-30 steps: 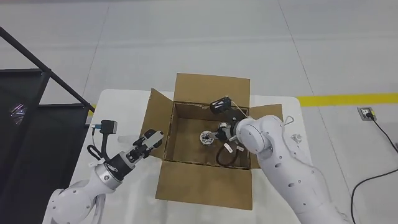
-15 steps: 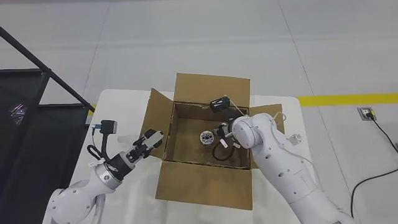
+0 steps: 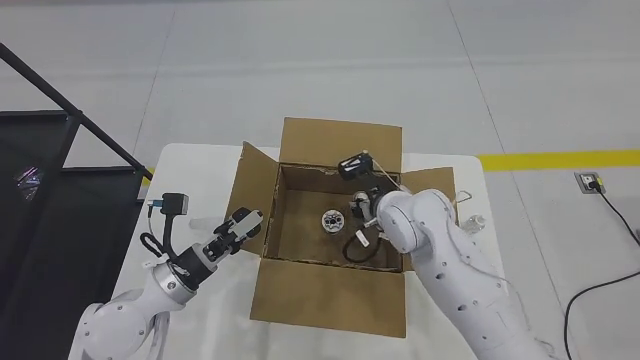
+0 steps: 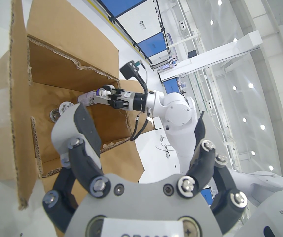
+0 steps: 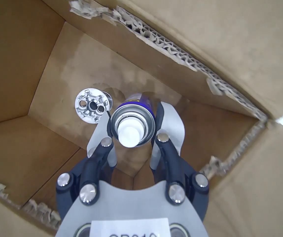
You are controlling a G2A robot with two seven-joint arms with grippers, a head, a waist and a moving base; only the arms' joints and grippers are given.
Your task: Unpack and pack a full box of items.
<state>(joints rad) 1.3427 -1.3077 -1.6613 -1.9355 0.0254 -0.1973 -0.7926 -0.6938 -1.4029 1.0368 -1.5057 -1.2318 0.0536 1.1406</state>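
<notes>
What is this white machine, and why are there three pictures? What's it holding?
It's a robot with two arms, each ending in a pincer called a gripper. One picture looks down from above at a white table with an open cardboard box. The other two come from cameras on the wrists. The right gripper, inside the box, is shut on a spray can. A round metal part sits on the box floor. The left gripper is open and empty beside the box.

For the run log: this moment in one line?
right gripper: shut on spray can in box | left gripper: open, outside box | spool: box floor
</notes>
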